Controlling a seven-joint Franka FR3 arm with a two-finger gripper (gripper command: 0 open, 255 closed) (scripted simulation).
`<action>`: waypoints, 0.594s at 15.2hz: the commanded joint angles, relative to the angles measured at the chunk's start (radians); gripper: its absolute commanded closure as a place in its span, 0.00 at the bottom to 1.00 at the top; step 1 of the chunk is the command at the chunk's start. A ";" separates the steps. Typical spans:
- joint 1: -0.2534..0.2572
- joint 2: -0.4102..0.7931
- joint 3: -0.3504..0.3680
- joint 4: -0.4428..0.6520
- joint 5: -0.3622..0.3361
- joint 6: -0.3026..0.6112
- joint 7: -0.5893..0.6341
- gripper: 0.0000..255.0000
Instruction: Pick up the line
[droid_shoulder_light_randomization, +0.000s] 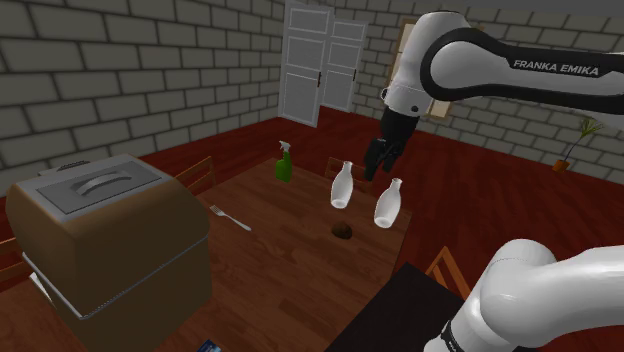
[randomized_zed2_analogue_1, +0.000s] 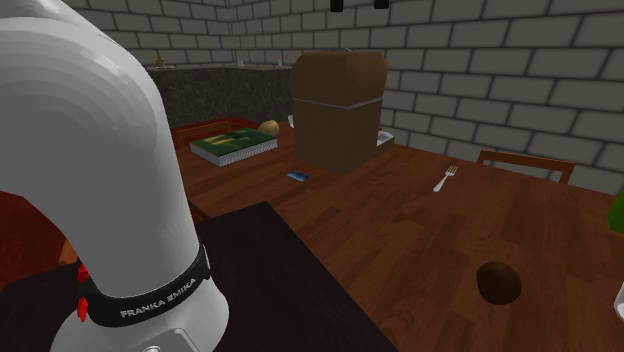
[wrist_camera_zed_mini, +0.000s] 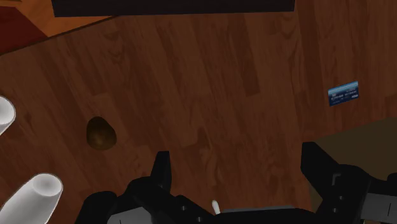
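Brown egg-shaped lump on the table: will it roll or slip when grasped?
The brown lump looks rounded and smooth, so it probably rolls if nudged and may squirt out of the open gripper. It's small, so likely light.

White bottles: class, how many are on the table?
2. One white bottle near the green spray bottle, the other to its right in the shoulder view. The brown box may hide more.

A wooden table (droid_shoulder_light_randomization: 290, 270) is seen, on which a large brown box (droid_shoulder_light_randomization: 110, 240) is set. A fork (droid_shoulder_light_randomization: 230, 218) and a small blue card (randomized_zed2_analogue_1: 297, 176) are laid near the box. A small brown round lump (droid_shoulder_light_randomization: 342, 232), two white bottles (droid_shoulder_light_randomization: 342, 186) and a green spray bottle (droid_shoulder_light_randomization: 285, 163) are placed farther from it.
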 joint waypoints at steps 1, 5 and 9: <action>0.000 0.000 0.000 0.000 0.000 0.000 0.000 0.00; 0.001 0.025 0.063 -0.077 0.068 0.065 0.136 0.00; 0.008 0.073 0.129 -0.136 0.143 0.142 0.268 0.00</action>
